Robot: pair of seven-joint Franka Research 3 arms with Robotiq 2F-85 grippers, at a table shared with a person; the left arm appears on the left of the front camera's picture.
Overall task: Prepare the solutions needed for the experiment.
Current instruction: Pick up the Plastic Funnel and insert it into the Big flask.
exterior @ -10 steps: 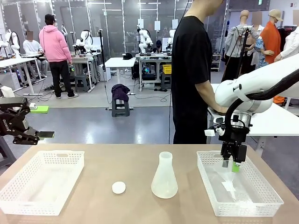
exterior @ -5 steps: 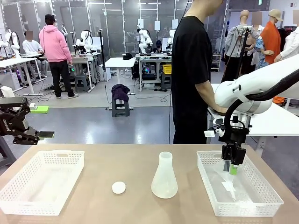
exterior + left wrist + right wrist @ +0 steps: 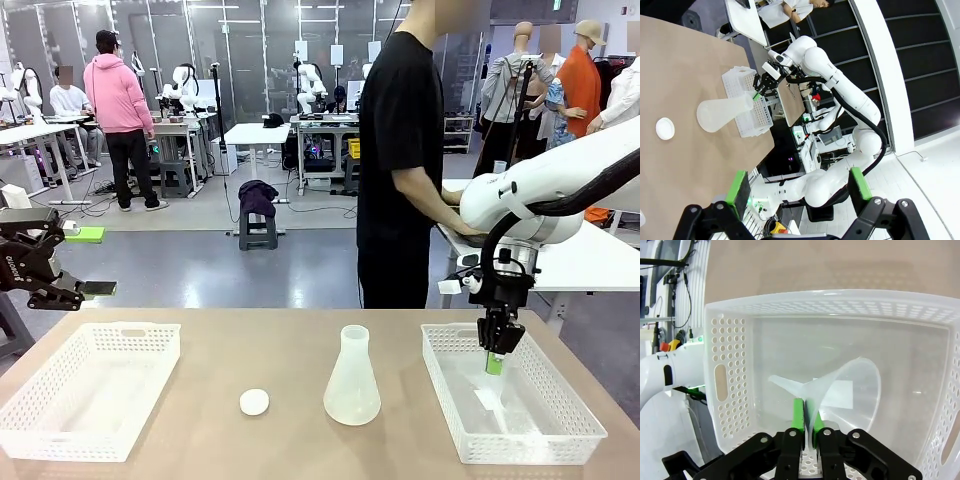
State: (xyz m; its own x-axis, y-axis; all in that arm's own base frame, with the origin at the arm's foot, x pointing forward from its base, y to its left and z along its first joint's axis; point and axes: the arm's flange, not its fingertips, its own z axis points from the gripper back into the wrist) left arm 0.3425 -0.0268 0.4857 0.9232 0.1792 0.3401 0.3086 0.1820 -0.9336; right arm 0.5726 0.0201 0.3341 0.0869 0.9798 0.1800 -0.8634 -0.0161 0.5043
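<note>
Pinching the wall of a clear funnel (image 3: 855, 390), the right gripper (image 3: 493, 365) is seen with its green pads closed on it, low inside the right basket (image 3: 530, 440) at the table's right edge. Since a second ago it has closed on the funnel, and the person behind has moved left. The left gripper (image 3: 90, 290) is held wide open and empty beyond the table's left edge, unmoved. A frosted flask (image 3: 352, 385) stands mid-table with a white cap (image 3: 254, 402) beside it. Whether solutions lie in the flask cannot be told.
</note>
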